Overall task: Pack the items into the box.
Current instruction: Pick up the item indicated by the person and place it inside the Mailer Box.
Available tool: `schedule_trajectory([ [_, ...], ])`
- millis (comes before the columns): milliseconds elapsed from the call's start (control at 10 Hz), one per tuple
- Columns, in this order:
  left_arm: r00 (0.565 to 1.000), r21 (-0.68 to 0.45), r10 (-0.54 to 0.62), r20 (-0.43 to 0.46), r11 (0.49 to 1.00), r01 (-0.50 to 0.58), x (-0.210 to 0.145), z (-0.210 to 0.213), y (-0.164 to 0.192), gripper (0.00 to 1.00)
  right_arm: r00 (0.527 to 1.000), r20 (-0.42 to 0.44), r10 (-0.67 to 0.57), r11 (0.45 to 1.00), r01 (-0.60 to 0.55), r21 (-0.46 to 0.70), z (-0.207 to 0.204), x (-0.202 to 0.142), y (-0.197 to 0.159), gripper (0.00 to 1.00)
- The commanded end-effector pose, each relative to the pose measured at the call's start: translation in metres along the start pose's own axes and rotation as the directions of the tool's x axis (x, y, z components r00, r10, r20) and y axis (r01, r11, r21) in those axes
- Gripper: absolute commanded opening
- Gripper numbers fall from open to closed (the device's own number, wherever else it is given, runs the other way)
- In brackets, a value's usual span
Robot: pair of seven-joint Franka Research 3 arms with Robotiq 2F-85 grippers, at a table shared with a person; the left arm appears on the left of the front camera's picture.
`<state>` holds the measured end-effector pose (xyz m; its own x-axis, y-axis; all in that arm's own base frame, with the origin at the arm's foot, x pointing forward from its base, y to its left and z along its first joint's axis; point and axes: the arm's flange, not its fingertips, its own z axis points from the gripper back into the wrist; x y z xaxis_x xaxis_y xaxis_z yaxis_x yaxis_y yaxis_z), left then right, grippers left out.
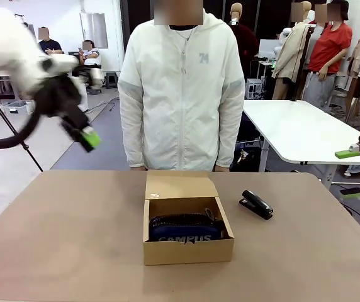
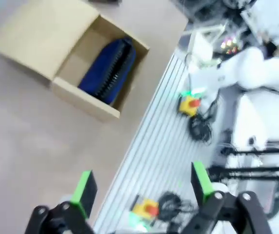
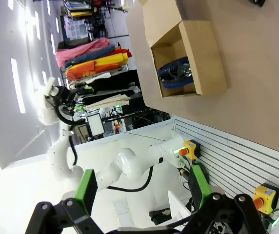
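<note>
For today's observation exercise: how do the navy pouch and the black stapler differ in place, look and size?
The pouch lies inside the box; the stapler sits on the table, right of it. The pouch is navy with white CAMPUS print; the stapler is plain black. The pouch is longer than the stapler. Both are dark and unheld.

You're looking at a box (image 1: 189,248) of matt brown cardboard, while the table (image 1: 67,239) is showing a smooth, matt tan top. The pouch (image 1: 181,228) is looking like navy cloth, and the stapler (image 1: 256,204) is gleaming as glossy black plastic.
</note>
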<state>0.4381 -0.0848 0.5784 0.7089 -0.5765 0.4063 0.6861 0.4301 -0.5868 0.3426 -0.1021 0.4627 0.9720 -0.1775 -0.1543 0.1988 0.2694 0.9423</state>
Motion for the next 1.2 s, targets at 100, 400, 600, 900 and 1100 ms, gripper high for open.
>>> schedule_trajectory([
  [100,0.726,-0.248,0.458,0.513,0.889,-0.385,-0.122,0.017,0.049,1.00,1.000,-0.005,0.015,1.000,-0.015,-0.004,0.002,-0.001,0.002,1.00],
  [400,0.880,-0.159,0.361,0.308,0.932,-0.327,-0.141,0.033,0.065,1.00,1.000,-0.005,0.015,1.000,-0.015,-0.004,0.002,-0.001,0.002,1.00],
  [600,0.880,-0.159,0.361,0.308,0.932,-0.327,-0.141,0.033,0.065,1.00,1.000,-0.005,0.015,1.000,-0.015,-0.004,0.002,-0.001,0.002,1.00],
  [900,0.880,-0.159,0.361,0.308,0.932,-0.327,-0.141,0.033,0.065,1.00,1.000,-0.005,0.015,1.000,-0.015,-0.004,0.002,-0.001,0.002,1.00],
  [1100,0.880,-0.159,0.361,0.308,0.932,-0.327,-0.141,0.033,0.065,1.00,1.000,-0.005,0.015,1.000,-0.015,-0.004,0.002,-0.001,0.002,1.00],
])
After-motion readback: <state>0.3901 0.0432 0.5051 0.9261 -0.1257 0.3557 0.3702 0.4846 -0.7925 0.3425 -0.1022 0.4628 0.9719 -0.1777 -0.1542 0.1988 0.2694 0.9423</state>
